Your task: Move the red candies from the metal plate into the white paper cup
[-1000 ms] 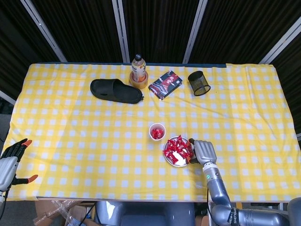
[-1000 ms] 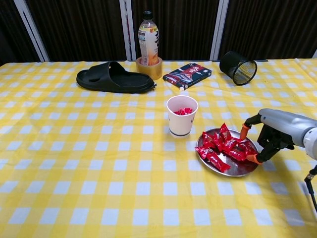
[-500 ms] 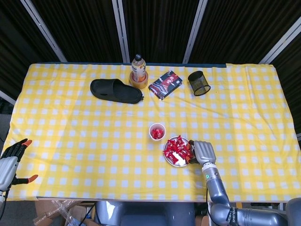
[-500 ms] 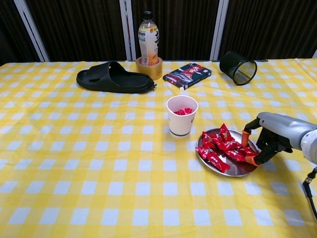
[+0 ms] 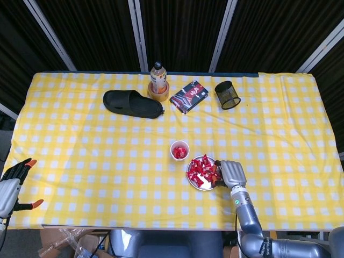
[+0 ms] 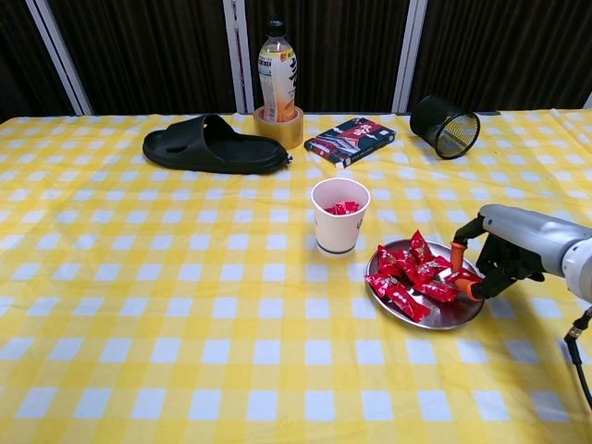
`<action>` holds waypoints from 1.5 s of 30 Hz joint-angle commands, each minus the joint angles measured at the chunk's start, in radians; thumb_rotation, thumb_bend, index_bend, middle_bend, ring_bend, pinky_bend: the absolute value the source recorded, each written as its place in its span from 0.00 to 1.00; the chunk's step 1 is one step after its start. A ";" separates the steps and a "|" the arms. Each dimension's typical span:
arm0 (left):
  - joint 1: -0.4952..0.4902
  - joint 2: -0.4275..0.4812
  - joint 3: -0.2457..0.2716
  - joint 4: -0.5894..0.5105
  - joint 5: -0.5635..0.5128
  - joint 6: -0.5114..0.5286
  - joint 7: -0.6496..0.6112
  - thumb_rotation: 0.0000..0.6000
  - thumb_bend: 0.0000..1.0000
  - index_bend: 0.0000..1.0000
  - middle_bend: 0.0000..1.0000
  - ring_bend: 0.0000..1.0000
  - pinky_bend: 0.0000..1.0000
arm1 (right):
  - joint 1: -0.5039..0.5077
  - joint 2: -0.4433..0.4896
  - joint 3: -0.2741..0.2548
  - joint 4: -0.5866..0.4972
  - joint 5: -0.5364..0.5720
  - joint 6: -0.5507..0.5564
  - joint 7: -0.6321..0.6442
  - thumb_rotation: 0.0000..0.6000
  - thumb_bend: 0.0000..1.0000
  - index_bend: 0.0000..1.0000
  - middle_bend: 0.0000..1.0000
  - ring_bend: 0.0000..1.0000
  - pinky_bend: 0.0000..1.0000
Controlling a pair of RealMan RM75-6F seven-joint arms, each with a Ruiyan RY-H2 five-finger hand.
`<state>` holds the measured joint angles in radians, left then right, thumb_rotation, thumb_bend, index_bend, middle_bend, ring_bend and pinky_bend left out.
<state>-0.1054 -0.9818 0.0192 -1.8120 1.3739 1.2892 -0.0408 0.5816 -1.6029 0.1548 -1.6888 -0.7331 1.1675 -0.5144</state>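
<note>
Candies [image 6: 413, 272] lower right look light, crinkly, slippery; I'd pinch one by its wrapper end, right hand [image 6: 495, 260] fingers closing on one; left hand [image 5: 12, 180] splayed, empty

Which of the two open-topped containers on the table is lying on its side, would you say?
The black mesh pen holder lies tipped over at the far right; the white paper cup stands upright.
</note>
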 commanded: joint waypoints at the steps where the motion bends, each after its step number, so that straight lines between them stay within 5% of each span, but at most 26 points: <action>1: 0.000 0.000 0.000 0.000 0.000 -0.001 -0.001 1.00 0.05 0.00 0.00 0.00 0.00 | 0.003 0.015 0.013 -0.027 -0.013 0.007 0.001 1.00 0.46 0.54 0.93 0.90 0.84; 22: -0.007 0.012 0.000 -0.008 -0.013 -0.025 -0.020 1.00 0.05 0.00 0.00 0.00 0.00 | 0.135 0.094 0.181 -0.199 0.011 0.026 -0.085 1.00 0.46 0.54 0.93 0.90 0.84; 40: -0.013 0.025 -0.002 -0.017 -0.027 -0.044 -0.046 1.00 0.05 0.00 0.00 0.00 0.00 | 0.283 -0.063 0.200 -0.033 0.131 0.003 -0.136 1.00 0.46 0.54 0.93 0.90 0.84; 45: -0.015 0.027 -0.002 -0.017 -0.027 -0.047 -0.053 1.00 0.05 0.00 0.00 0.00 0.00 | 0.291 -0.068 0.191 -0.006 0.151 0.002 -0.142 1.00 0.46 0.47 0.93 0.90 0.84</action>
<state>-0.1201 -0.9544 0.0169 -1.8294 1.3472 1.2420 -0.0934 0.8708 -1.6705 0.3476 -1.6965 -0.5826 1.1698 -0.6542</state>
